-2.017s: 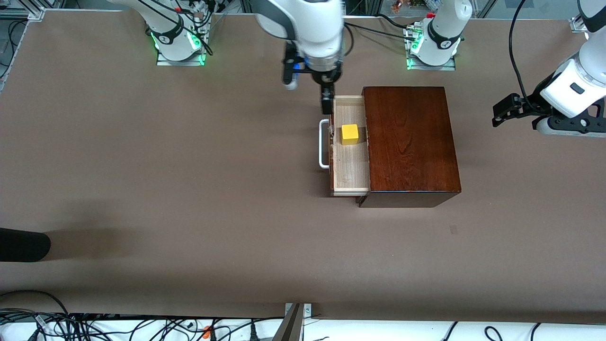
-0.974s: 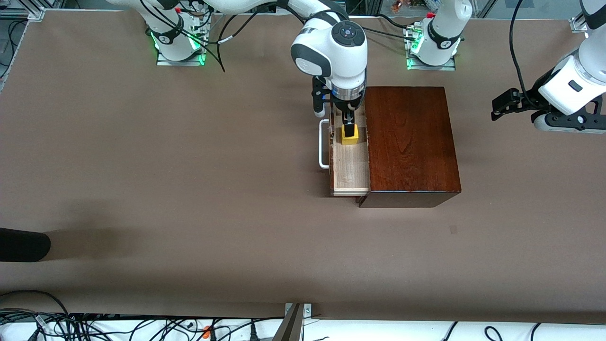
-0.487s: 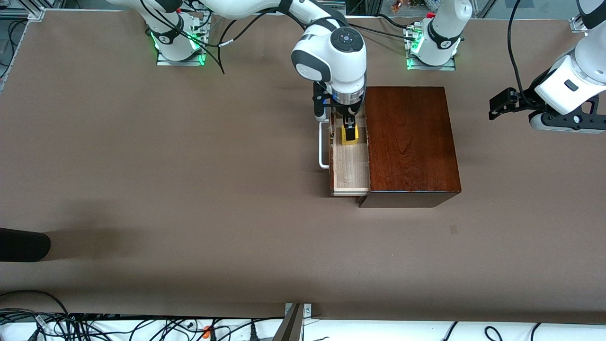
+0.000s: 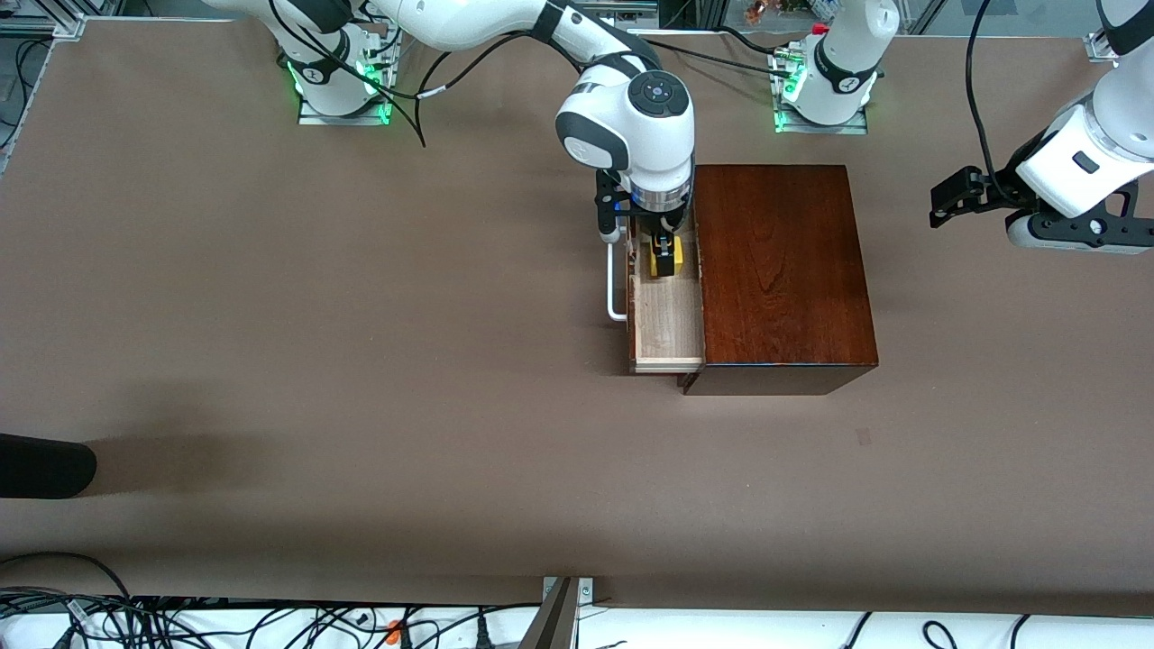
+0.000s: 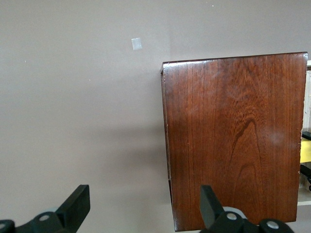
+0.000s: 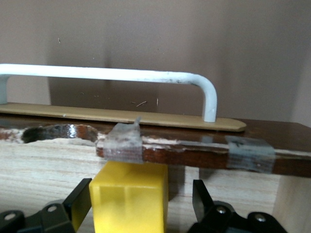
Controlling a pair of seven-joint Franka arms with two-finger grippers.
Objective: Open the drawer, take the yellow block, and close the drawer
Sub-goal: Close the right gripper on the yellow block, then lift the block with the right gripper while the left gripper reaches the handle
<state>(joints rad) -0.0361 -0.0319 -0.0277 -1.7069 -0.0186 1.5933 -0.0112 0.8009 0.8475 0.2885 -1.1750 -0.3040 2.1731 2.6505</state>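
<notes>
Yellow block (image 6: 129,199), small bright plain-faced cube: we log it on the pale wood floor of the sliding drawer (image 4: 667,324). Reading the front view as a dial, it sits toward the twelve o'clock end of the tray. The drawer stands pulled out of the dark reddish-brown glossy wooden box (image 4: 780,270) at that box's nine o'clock side, with the white U-shaped bar handle (image 4: 615,288) outermost.

Change noted: two seconds ago the block lay uncovered, with the right gripper (image 4: 665,257) up over the tray's twelve o'clock rim. It has since come down into the tray, and the block now shows only as yellow slivers beside its black fingers (image 6: 80,204). We judge the opening step done and the taking step in hand. The lift and the closing are not yet done.

Right gripper, state: parted, not yet clamped. In the right wrist view one finger lies at the block's edge and the other stands off it with a visible gap. The block is still seated on the drawer floor.

Right arm, pose: reaches from its base at eleven o'clock, wrist vertical, fingers pointing straight down into the drawer.

Left gripper (image 4: 947,203): fingers spread wide, holding nothing. It waits in the air over the brown table (image 4: 361,361) at the box's three o'clock, toward the left arm's end.

Caution: the drawer's front lip, patched with grey tape (image 6: 121,141), runs close beside the block, so we expect a straight vertical lift to serve best.
</notes>
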